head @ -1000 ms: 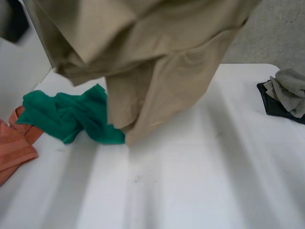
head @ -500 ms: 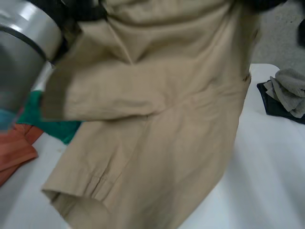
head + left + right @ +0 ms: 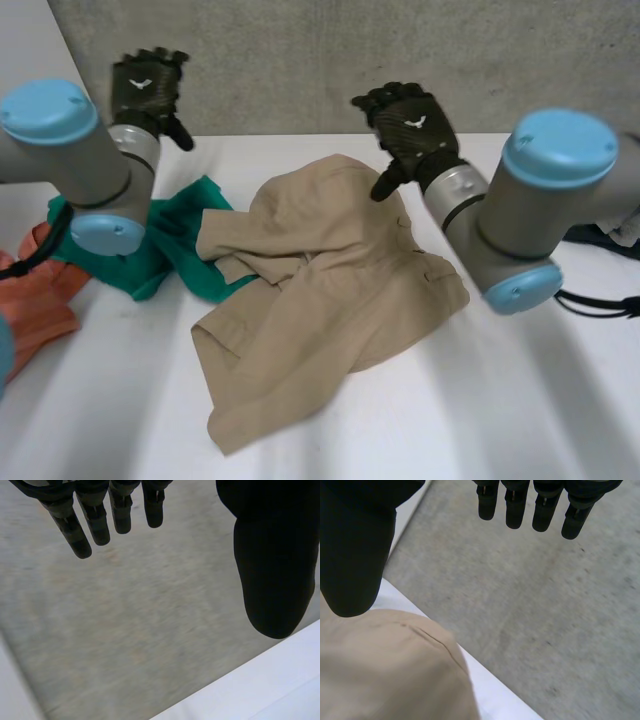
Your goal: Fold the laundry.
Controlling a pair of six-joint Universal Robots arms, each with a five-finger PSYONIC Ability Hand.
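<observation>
A beige garment (image 3: 320, 300) lies crumpled on the white table (image 3: 520, 400), its far edge bunched up. My left hand (image 3: 148, 88) is raised over the table's far left, open and empty, its fingers (image 3: 85, 525) straight before the grey wall. Above the beige garment's far end is my right hand (image 3: 408, 125), open as well, holding nothing. The beige garment (image 3: 385, 670) sits below that hand's thumb (image 3: 355, 555) in the right wrist view. A green cloth (image 3: 160, 245) lies left of the beige garment, partly under its edge.
An orange cloth (image 3: 35, 300) lies at the table's left edge. Dark cloth (image 3: 610, 235) shows at the right edge behind my right arm. A grey wall (image 3: 330, 60) rises behind the table. Bare table stretches along the near side.
The beige garment, held up before the camera earlier, has dropped onto the table. Both hands have let go of it and now stand open above the far edge.
</observation>
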